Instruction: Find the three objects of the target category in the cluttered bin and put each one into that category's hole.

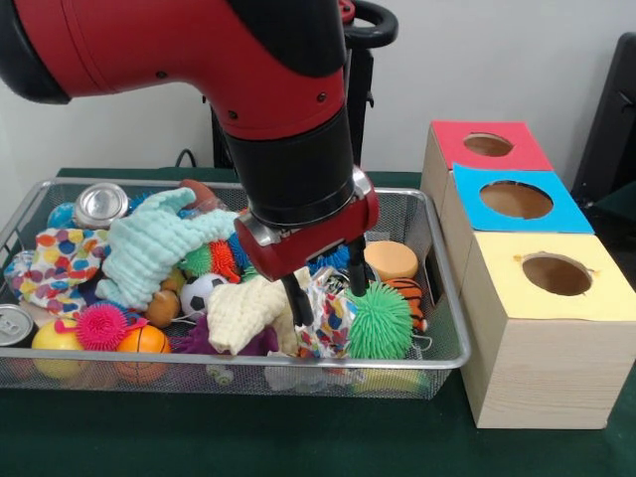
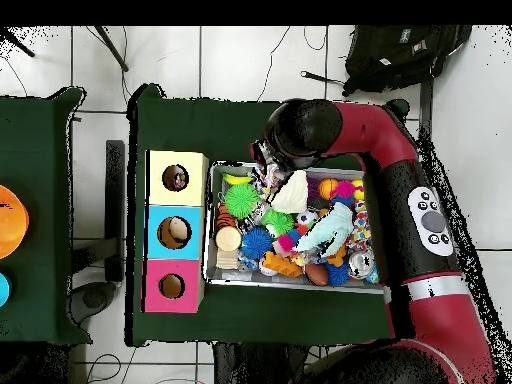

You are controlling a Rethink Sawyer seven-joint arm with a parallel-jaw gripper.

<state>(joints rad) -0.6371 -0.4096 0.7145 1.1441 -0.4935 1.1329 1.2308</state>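
The gripper (image 1: pixel 326 290) hangs above the wire bin (image 1: pixel 437 360), its two black fingers (image 1: pixel 297 301) spread apart on both sides of a crumpled patterned cloth (image 1: pixel 326 316). At 3 o'clock from it, just beside, lies a green spiky ball (image 1: pixel 382 320); at 9 o'clock, a pale yellow cloth (image 1: pixel 243 311). Outside the bin at 3 o'clock stand three wooden boxes, with a yellow top (image 1: pixel 552 278), a blue top (image 1: pixel 517 201) and a red top (image 1: pixel 487 145), each with a round hole.

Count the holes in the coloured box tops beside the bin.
3, one per top, in a row beside the bin: the red hole farthest from the camera, the blue hole in the middle, the yellow hole nearest. None looks hidden.
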